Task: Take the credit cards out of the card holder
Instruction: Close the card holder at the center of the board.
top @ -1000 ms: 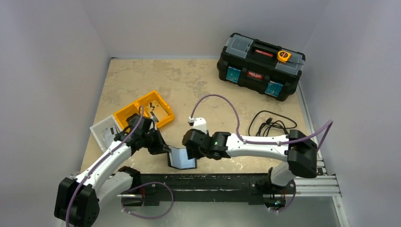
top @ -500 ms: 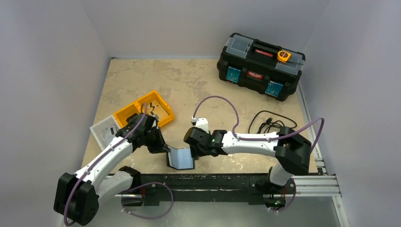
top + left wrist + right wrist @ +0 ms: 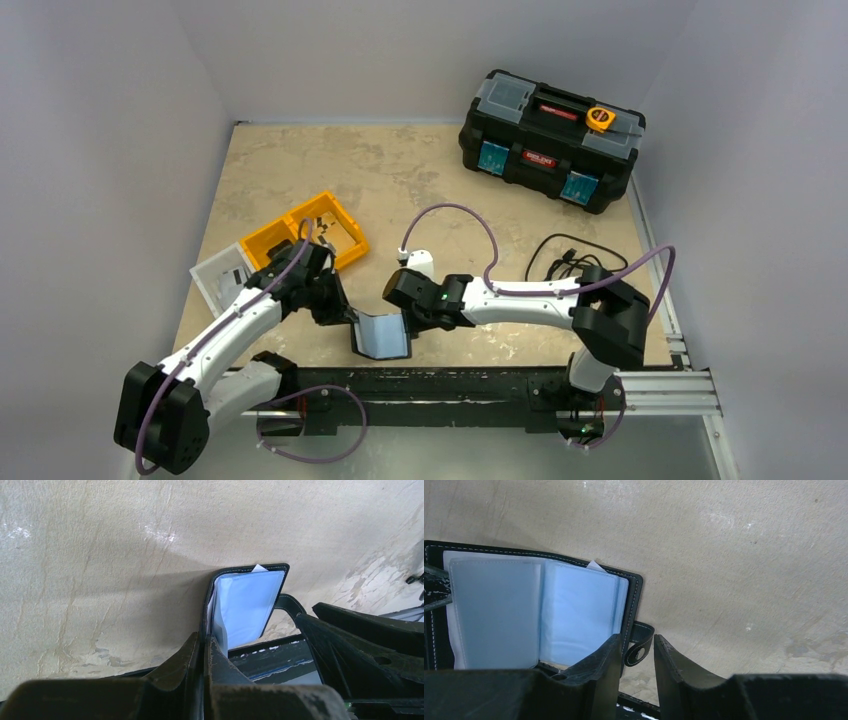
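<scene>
The card holder [image 3: 380,335] stands open near the table's front edge, a black case with light blue plastic sleeves [image 3: 574,615] inside. My left gripper [image 3: 204,642] is shut on its left cover edge [image 3: 210,605]. My right gripper [image 3: 636,637] has its jaws narrowly apart, astride the right cover edge [image 3: 634,595] and the snap strap [image 3: 640,650]. A white corner [image 3: 594,564] pokes out above the sleeves. No credit cards can be told apart from the sleeves. In the top view the left gripper [image 3: 345,318] and right gripper [image 3: 408,318] flank the holder.
A black toolbox [image 3: 550,140] sits at the back right. Orange bins [image 3: 305,235] and a white tray [image 3: 222,275] lie behind the left arm. A coiled black cable [image 3: 570,262] lies just behind the right arm. The metal rail [image 3: 450,385] runs just below the holder.
The right arm has come down a little, at the holder's right edge, and its jaws have narrowed. The left gripper has kept its hold on the left cover.
</scene>
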Action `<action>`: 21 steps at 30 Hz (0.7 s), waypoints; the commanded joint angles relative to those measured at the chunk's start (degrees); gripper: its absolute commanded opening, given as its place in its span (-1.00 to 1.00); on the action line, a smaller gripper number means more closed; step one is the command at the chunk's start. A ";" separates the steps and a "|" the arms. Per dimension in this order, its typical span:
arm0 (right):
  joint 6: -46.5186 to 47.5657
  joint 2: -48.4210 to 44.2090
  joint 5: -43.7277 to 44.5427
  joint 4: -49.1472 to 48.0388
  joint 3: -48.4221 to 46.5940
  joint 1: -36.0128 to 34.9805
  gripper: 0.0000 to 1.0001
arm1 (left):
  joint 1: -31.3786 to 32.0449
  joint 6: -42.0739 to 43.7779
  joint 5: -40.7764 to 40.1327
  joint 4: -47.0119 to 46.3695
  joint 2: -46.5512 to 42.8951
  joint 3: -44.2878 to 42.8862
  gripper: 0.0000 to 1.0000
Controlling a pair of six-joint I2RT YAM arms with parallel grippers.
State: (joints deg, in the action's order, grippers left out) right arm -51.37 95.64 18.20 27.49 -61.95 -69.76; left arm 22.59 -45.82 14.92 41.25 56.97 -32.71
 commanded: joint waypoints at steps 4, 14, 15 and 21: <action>-0.80 -0.37 -0.48 0.02 -0.69 -0.38 -0.53 | 0.66 0.98 -0.12 -0.91 0.36 -2.19 -1.00; -1.32 -1.55 -1.67 -0.06 0.95 -0.45 -0.53 | 0.79 1.17 -0.72 -0.84 0.35 -2.20 -1.00; -1.35 -1.64 -1.76 -0.06 1.03 -0.41 -0.53 | 0.78 1.17 -0.71 -0.82 0.38 -2.19 -1.00; -1.49 -2.19 -1.92 -0.06 1.56 -0.56 -0.51 | 0.87 1.09 -1.05 -0.67 0.47 -2.15 -1.00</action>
State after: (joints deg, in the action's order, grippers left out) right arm -52.03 95.94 16.64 27.73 -61.34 -69.87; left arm 22.96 -45.78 14.50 41.23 57.32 -32.71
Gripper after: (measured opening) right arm 0.263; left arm 0.020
